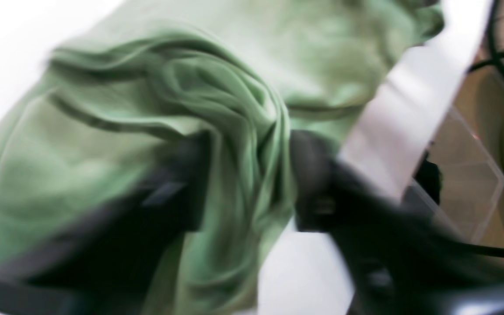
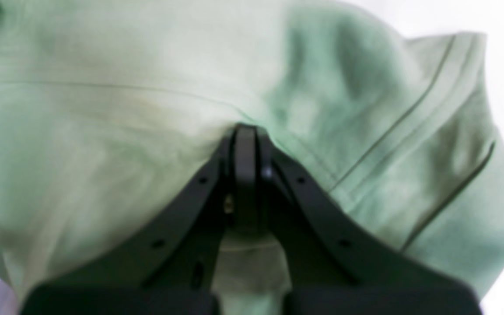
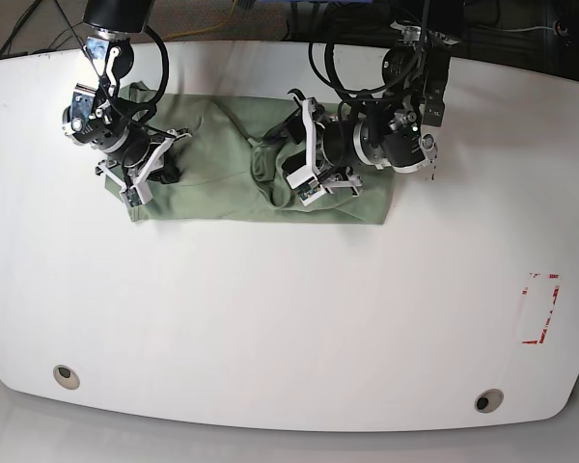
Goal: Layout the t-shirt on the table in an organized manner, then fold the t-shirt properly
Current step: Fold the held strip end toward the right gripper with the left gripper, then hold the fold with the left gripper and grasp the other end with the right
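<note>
Looking at the t-shirt in the base view, it's a pale sage-green strip lying across the upper middle of the white table, bunched up and wrinkly, with a raised fold near its centre. No print anywhere, just soft cloth with hems and seams showing.

The right gripper sits over the shirt's left end in that frame. Its wrist view shows the right gripper with the two dark fingers pressed together at the tips and the cloth drawn into a pucker right there, so it's pinched on the fabric. A double-stitched hem runs diagonally at the right of that frame.

The left gripper is over the shirt's right half, near the bunched centre fold. In its wrist view the left gripper has its fingers standing apart with a thick rope of gathered fabric running between them. That frame is really blurry, so I honestly can't tell if it's actually squeezing the cloth.

The arms cover part of the shirt in the base view.
</note>
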Available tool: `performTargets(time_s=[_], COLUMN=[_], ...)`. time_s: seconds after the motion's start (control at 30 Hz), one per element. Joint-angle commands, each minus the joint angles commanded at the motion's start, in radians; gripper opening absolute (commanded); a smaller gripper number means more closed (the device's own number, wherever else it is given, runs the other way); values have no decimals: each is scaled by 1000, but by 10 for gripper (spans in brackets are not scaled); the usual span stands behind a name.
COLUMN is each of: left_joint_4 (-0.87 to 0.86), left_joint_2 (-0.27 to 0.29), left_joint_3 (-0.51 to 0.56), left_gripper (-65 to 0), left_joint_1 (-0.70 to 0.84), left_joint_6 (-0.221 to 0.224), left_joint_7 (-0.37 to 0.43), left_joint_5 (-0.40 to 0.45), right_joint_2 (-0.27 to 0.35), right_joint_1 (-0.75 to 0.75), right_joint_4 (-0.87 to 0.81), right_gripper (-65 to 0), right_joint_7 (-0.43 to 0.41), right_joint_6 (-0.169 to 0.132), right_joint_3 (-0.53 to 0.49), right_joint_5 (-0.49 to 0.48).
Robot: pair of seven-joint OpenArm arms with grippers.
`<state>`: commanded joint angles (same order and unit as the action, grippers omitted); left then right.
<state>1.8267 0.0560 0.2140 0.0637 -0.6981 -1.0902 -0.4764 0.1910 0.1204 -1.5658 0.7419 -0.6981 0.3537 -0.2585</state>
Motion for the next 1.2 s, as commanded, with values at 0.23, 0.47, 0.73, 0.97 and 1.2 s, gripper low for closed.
performTargets(time_s=[0.23,0.47,0.73,0.97,1.2], left_joint_4=[66,91,91,87,83], left_joint_2=[-6,-98,-210,-238,-239], left_joint_3=[20,-31,-34,-34,-35], left_gripper=[-262,-263,-480,-627,-624], left_joint_1=[-6,-49,-40,3,57], left_joint_6=[0,0,0,0,0], left_joint_7=[0,21,204,264,301], left_joint_5=[-95,-43,180,342,457], right_joint_2=[0,0,2,2,2], right_joint_1=[0,0,2,0,0], right_joint_4=[0,0,0,0,-2], right_gripper=[-650,-650,-650,-650,-650], right_joint_7=[0,0,0,0,0], right_joint_6=[0,0,0,0,0], right_joint_3=[0,0,0,0,0], right_joint_5=[0,0,0,0,0])
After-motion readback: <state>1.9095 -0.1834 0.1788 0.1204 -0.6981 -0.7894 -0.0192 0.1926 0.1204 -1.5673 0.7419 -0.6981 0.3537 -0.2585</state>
